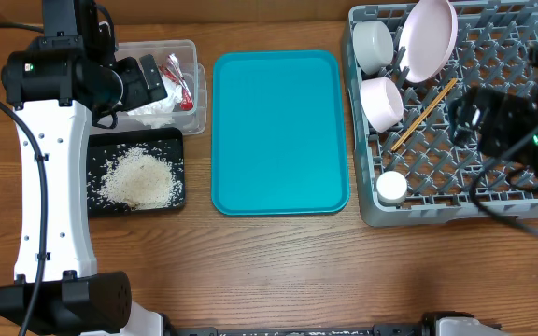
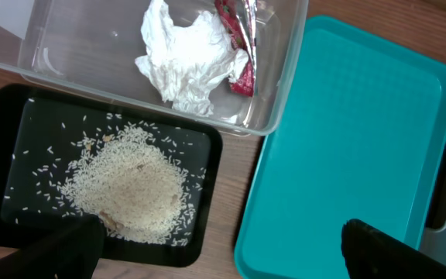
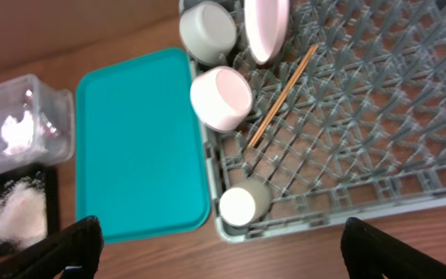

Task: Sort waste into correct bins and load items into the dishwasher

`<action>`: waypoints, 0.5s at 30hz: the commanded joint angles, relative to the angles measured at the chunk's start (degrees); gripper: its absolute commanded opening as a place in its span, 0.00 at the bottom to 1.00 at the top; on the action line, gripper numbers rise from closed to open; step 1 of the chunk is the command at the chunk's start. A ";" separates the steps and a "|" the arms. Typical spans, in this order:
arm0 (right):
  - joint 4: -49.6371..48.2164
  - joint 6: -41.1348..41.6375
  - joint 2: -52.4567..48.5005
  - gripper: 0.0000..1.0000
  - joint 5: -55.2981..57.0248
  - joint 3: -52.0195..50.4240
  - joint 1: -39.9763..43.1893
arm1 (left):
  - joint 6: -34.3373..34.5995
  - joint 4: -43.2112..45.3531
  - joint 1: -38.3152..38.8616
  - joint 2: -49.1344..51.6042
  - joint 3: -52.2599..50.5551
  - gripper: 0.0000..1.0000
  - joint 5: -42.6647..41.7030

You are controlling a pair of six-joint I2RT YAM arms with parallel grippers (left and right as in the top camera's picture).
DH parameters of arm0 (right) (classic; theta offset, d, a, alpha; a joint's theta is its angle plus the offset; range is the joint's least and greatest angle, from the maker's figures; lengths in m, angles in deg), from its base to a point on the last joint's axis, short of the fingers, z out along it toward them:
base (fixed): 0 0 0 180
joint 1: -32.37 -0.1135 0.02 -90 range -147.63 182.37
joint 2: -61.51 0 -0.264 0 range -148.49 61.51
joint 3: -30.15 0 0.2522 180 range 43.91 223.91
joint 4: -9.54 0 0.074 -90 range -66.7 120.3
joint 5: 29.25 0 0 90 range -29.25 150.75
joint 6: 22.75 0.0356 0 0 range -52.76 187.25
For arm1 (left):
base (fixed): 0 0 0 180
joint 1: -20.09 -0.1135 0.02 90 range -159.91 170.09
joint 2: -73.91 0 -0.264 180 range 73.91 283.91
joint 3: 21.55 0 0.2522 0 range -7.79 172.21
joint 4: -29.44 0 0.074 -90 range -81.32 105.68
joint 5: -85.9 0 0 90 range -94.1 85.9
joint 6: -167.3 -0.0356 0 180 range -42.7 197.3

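Note:
The clear tub (image 1: 192, 89) holds crumpled tissue (image 2: 188, 66) and the red-and-white wrapper (image 2: 238, 39). The black tray (image 1: 174, 198) holds a heap of rice (image 1: 138, 179). The grey rack (image 1: 456, 201) holds the plate (image 1: 428, 37) on edge, two bowls (image 1: 374, 42) (image 1: 382, 103), the cup (image 1: 391, 188) and chopsticks (image 1: 425, 114). My left gripper (image 2: 223, 252) is open and empty, high above the clear tub. My right gripper (image 3: 223, 248) is open and empty, high above the rack.
A large teal tray (image 1: 280, 131) lies between the bins and the rack with nothing on it. The wooden table (image 1: 278, 271) shows bare in front. The left arm's white body (image 1: 49, 187) stands over the table's left side.

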 commanded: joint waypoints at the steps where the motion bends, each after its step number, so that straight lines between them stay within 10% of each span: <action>1: -5.99 -2.12 4.57 1.00 3.04 -6.97 0.39 | 0.55 0.15 0.39 -0.04 0.33 1.00 0.61; 15: -78.97 -2.12 41.77 1.00 0.04 -77.77 0.35 | 0.55 0.15 0.39 -0.04 0.33 1.00 0.61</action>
